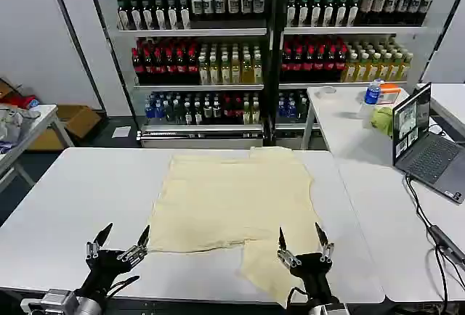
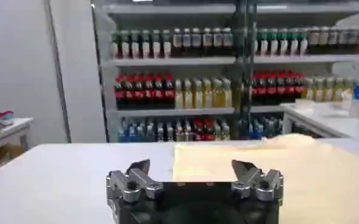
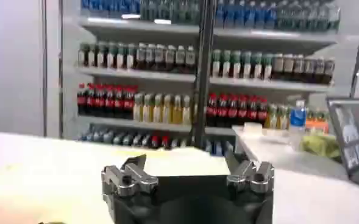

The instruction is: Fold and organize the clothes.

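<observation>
Both grippers sit at the near edge of a white table [image 1: 80,199], fingers spread wide and holding nothing. The left gripper [image 1: 118,242] hovers over bare tabletop just beside the near left corner of the T-shirt [image 1: 232,206]. The right gripper [image 1: 302,244] hangs over a flap of the shirt that trails toward the table's near edge. The pale cream-yellow T-shirt lies spread flat across the middle of the table, reaching almost to the far edge. A second white table [image 1: 349,123] stands to the right, carrying an open laptop [image 1: 423,144], a lime-green cloth lump [image 1: 383,120] and a blue-capped bottle [image 1: 373,92]. Behind, tall shelves [image 1: 269,46] hold rows of drink bottles. A cardboard box [image 1: 76,120] rests on the floor at the far left.
</observation>
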Robot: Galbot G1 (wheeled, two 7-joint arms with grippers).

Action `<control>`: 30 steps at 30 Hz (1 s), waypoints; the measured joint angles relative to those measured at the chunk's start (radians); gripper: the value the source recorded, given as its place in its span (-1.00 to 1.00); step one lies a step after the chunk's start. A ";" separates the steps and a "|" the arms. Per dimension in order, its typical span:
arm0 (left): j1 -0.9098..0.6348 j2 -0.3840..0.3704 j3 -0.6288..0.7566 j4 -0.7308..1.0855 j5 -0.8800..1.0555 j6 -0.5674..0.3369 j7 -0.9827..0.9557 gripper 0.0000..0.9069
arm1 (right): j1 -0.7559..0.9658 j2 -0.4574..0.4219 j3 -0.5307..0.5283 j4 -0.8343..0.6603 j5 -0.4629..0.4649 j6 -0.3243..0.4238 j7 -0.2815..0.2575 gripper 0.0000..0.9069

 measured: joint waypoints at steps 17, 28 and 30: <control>-0.089 0.100 0.047 0.130 -0.003 0.133 -0.020 1.00 | -0.051 -0.022 -0.022 -0.014 0.062 -0.144 0.066 1.00; -0.168 0.136 0.112 0.249 -0.024 0.157 -0.028 1.00 | -0.021 -0.002 -0.051 -0.051 0.069 -0.213 0.111 1.00; -0.180 0.141 0.122 0.267 -0.031 0.159 -0.030 1.00 | -0.017 0.001 -0.056 -0.057 0.071 -0.222 0.119 1.00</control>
